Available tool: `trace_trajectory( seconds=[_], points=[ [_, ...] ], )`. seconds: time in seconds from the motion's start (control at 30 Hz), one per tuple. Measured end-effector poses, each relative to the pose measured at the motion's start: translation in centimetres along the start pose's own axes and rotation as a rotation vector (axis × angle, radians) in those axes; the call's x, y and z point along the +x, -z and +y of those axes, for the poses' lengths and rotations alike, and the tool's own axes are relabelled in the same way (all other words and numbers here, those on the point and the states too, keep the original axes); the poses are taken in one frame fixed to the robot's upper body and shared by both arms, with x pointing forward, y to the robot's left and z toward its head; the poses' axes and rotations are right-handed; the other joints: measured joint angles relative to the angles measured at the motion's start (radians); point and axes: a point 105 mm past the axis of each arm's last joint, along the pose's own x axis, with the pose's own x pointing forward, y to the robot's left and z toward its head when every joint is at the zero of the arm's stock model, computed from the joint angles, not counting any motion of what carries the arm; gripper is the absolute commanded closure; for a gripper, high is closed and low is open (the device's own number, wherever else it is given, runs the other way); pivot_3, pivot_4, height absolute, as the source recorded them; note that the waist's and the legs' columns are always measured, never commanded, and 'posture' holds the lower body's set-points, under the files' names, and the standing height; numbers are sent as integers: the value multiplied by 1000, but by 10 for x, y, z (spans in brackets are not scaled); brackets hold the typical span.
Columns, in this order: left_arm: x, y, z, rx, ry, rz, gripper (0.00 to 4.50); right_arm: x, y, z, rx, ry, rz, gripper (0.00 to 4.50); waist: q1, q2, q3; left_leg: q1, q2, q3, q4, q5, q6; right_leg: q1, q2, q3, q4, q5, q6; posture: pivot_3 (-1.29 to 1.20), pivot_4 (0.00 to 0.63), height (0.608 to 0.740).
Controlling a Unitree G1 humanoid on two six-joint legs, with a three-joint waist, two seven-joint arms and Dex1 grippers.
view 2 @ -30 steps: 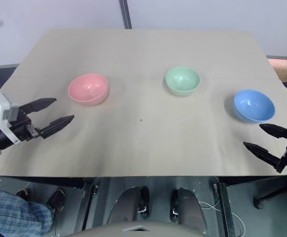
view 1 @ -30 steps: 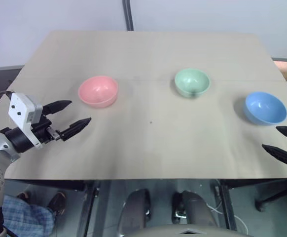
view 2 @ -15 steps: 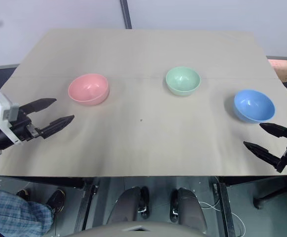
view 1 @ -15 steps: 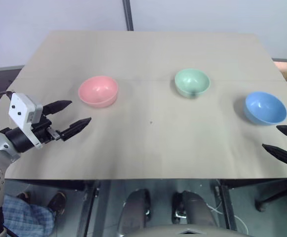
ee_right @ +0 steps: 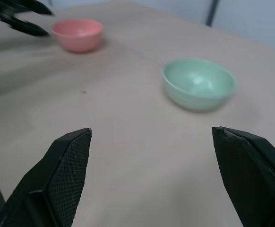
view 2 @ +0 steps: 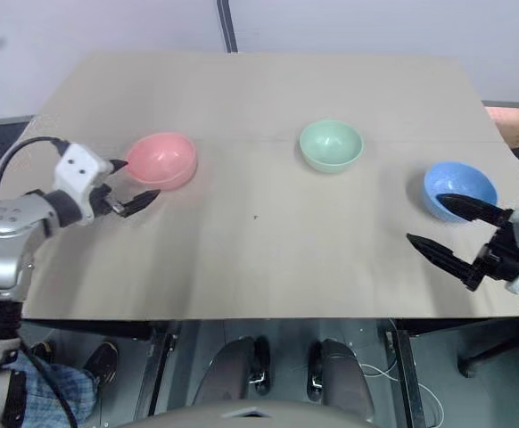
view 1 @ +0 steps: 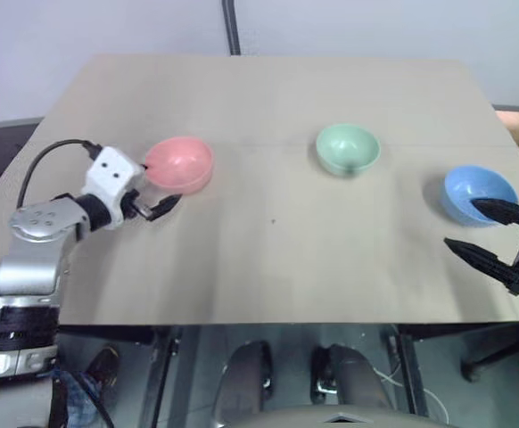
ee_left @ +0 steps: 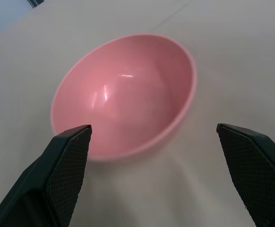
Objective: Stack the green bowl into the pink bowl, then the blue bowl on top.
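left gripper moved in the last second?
Yes. The left gripper has advanced up the table to the pink bowl, which has stayed put. Its open fingers were short of the bowl before; one now reaches the bowl's near rim.

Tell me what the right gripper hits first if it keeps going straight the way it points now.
Probably the green bowl. In the right wrist view it sits between the open fingers of the right gripper, a little toward one side, with bare table before it. The gripper's height above the table is unclear, so it might pass above the rim.
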Motion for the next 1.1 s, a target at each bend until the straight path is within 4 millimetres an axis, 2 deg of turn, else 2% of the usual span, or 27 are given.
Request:
trace_trajectory(
  seconds=[0.03, 0.2, 0.4, 0.5, 0.53, 0.6, 0.67, 0.8, 0.9, 1.1],
  points=[
    [8, 4, -2, 32, 17, 11, 0, 5, -7, 4, -7, -10, -22, 83, 0, 0, 0, 0, 0, 0, 0, 0, 0, 0, 0, 0, 0, 0, 0, 0, 150, 740],
    [22, 12, 2, 90, 46, 37, 0, 16, -17, 16, -7, -44, -57, 83, 0, 0, 0, 0, 0, 0, 1, 0, 0, 0, 0, 0, 0, 0, 0, 0, 150, 740],
    [34, 22, -2, 188, 124, 80, 0, 19, -17, 23, -2, -56, -53, 83, 0, -1, 0, -1, 0, 0, 1, 0, 0, 0, 0, 0, 0, 0, 0, 0, 150, 740],
    [37, 24, -2, 217, 146, 84, 824, 18, -16, 24, 2, -55, -49, 0, -1, -1, 0, 0, 0, 0, 2, 0, 0, 0, 0, 0, 1, 0, 0, 0, 150, 740],
    [38, 23, -3, 228, 161, 81, 1405, 18, -16, 24, 3, -55, -49, 0, -1, -1, 0, 0, 0, 0, 2, 0, 0, 0, 0, 0, 1, 0, 0, 0, 150, 740],
    [38, 24, -6, 237, 186, 79, 2246, 18, -15, 24, 4, -56, -47, 0, -1, -1, 0, 0, 0, 0, 2, 0, 0, 0, 0, 0, 1, 0, 0, 0, 150, 740],
    [38, 26, -8, 242, 206, 81, 2900, 18, -14, 24, 9, -56, -43, 0, -1, -1, 0, 0, 0, 0, 2, 0, 0, 0, 0, 0, 1, 0, 0, 0, 150, 740],
    [39, 22, -6, 270, 212, 69, 4482, 17, -12, 25, 15, -58, -36, 0, -1, -1, 0, 0, 0, 0, 2, 0, 0, 0, 0, 0, 1, 0, 0, 0, 150, 740],
    [41, 16, -6, 306, 229, 54, 4482, 16, -11, 25, 13, -57, -36, 0, -1, -2, -1, 0, 0, 0, 3, 0, 0, 0, 0, 0, 2, 0, 0, 0, 150, 740],
    [50, 6, -20, 357, 309, 24, 4482, 16, -11, 25, 12, -55, -38, 0, 0, -2, -1, 0, 0, 0, 3, 0, 0, 0, 1, 0, 2, 0, 0, 0, 150, 740]
  ],
)
